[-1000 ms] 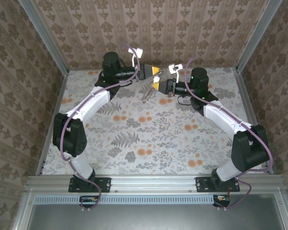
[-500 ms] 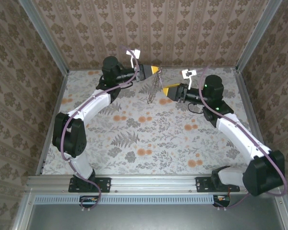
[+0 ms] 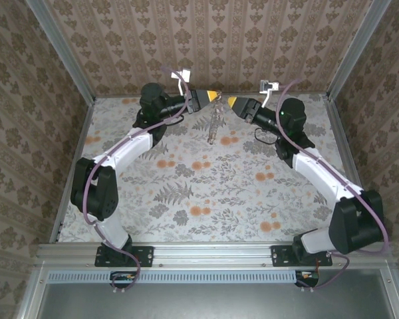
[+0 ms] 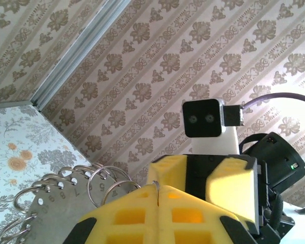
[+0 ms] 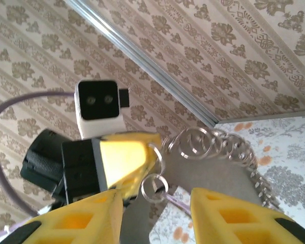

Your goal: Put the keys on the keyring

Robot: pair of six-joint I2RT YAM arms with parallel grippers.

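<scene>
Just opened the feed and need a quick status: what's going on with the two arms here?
The left hand is shut on a thin wire keyring, held up at the far end of the table. A grey plate edged with small rings hangs from it. The right hand faces it tip to tip, open and holding nothing; a small ring sits just ahead of its fingers.

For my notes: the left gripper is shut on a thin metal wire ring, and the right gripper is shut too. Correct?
Not quite. The left gripper is shut on the thin wire ring, but the right gripper is open: the right wrist view shows its fingers apart.
</scene>
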